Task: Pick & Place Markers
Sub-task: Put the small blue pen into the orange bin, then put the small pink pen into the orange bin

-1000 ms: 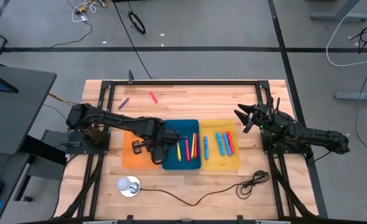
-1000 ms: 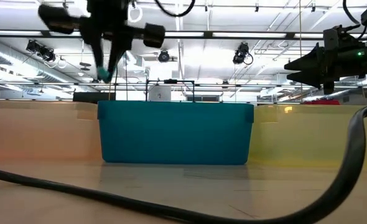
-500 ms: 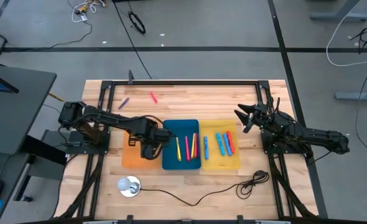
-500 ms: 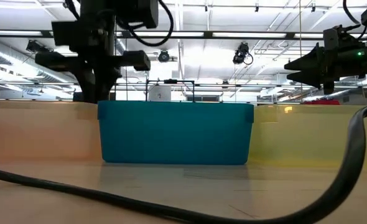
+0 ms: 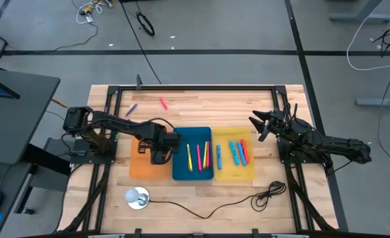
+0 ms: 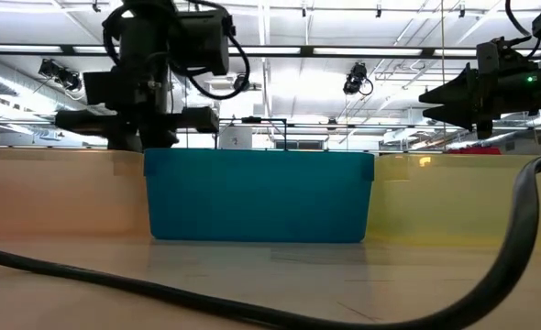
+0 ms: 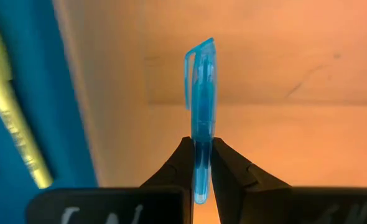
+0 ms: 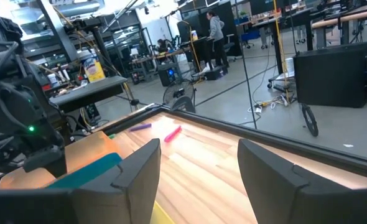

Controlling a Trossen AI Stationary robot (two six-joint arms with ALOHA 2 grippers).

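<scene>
Markers [image 5: 202, 156] are lying in the blue tray [image 5: 182, 173] and the yellow tray [image 5: 225, 173], while two more, purple [image 5: 131, 109] and pink [image 5: 162, 103], are sitting on open table [image 5: 208, 106] near the far edge. One light-blue marker [image 7: 201, 127] is sticking out forward from the left gripper [image 7: 198, 163], whose fingers are pinching it tight over the orange tray [image 5: 137, 170], just beside the blue tray's wall. The right gripper [image 5: 258, 125] is hovering beside the yellow tray, fingers [image 8: 137, 171] spread apart and holding nothing.
</scene>
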